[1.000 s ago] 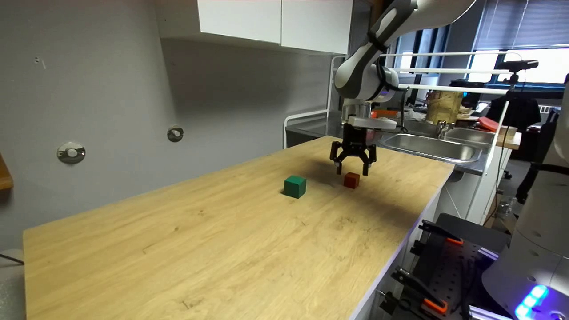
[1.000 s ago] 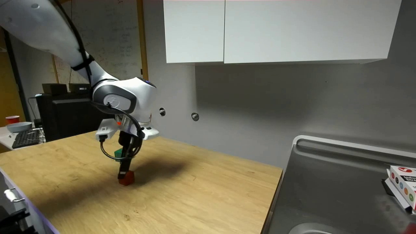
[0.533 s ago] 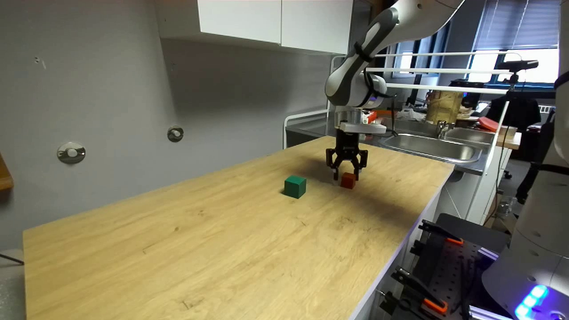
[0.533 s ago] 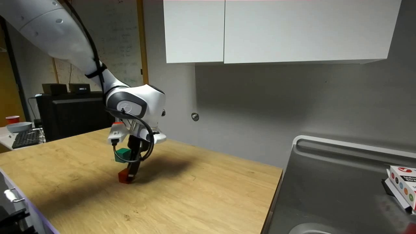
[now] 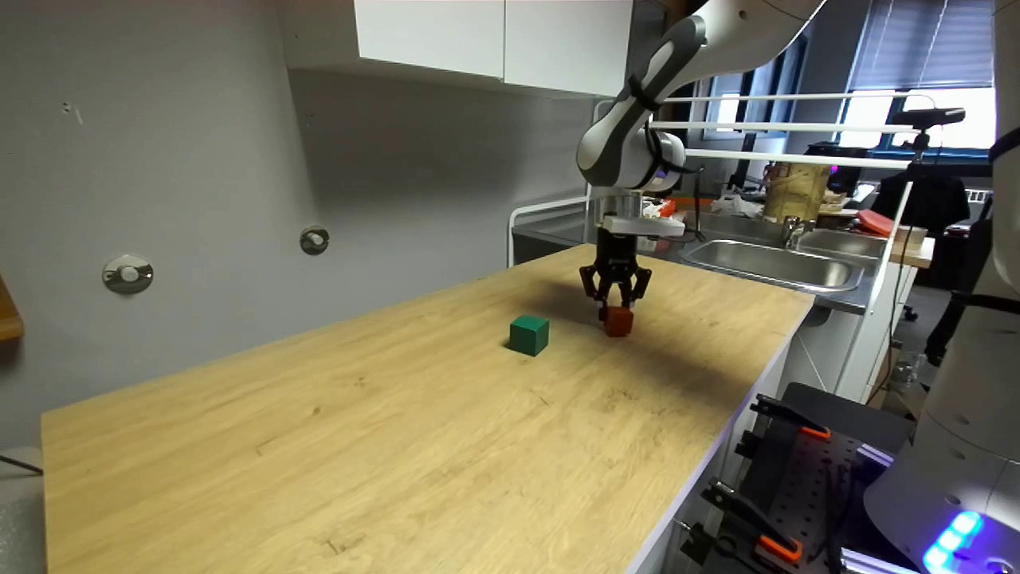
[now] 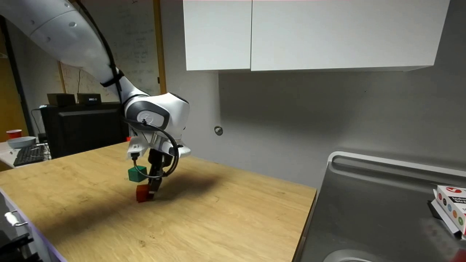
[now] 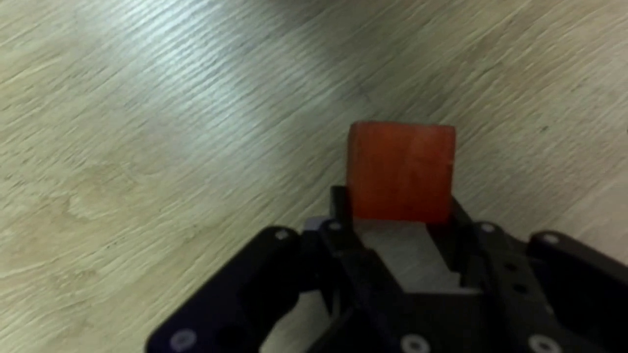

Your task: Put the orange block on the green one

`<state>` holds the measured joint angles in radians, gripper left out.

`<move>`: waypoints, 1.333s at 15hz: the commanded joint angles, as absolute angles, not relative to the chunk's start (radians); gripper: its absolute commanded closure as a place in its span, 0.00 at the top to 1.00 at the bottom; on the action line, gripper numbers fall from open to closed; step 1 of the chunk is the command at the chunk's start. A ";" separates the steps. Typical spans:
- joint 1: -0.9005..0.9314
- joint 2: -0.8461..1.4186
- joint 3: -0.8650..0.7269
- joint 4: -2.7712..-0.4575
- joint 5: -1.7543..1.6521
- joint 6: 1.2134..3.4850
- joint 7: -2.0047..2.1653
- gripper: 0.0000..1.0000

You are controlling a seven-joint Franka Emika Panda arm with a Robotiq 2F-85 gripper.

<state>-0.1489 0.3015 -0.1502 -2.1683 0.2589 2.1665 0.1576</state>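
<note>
Gripper (image 7: 401, 208): you grasp the orange cube (image 7: 402, 169) off-centre.
Cube's feel: likely light, stiff.
Surer hold: probably mid-face, against twisting.

Tool (image 5: 615, 311): pointing down, clasping the orange block (image 5: 619, 322)
Orange block: low at the tool's end; contact with the table (image 5: 319, 462) cannot be told
Green block (image 5: 528, 336): flat on the table, apart from the orange block, nearer the foreground
Table: pale wood, along a grey wall (image 5: 183, 191)
Wall: two round metal fittings (image 5: 127, 274), white cabinet (image 5: 434, 36) mounted high
Sink (image 5: 777, 259): metal, beyond the table's far end
Robot base (image 5: 940, 446): blue light (image 5: 952, 542) lit
</note>
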 commanded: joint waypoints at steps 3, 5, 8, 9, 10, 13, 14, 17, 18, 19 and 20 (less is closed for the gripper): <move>-0.131 0.255 -0.149 -2.095 0.194 2.087 0.198 0.19; -0.110 0.245 -0.145 -2.054 0.146 2.057 0.222 0.19; -0.071 0.250 -0.129 -1.983 0.073 2.000 0.260 0.19; -0.057 0.257 -0.121 -1.961 0.053 1.984 0.270 0.19; -0.043 0.266 -0.114 -1.938 0.034 1.967 0.280 0.19; 0.002 0.293 -0.088 -1.883 -0.020 1.918 0.305 0.19; 0.017 0.307 -0.080 -1.862 -0.035 1.902 0.314 0.19; 0.055 0.342 -0.059 -1.810 -0.074 1.862 0.326 0.19; 0.067 0.361 -0.053 -1.786 -0.083 1.847 0.331 0.19; 0.075 0.375 -0.045 -1.768 -0.081 1.834 0.326 0.19; 0.085 0.388 -0.038 -1.754 -0.081 1.824 0.324 0.19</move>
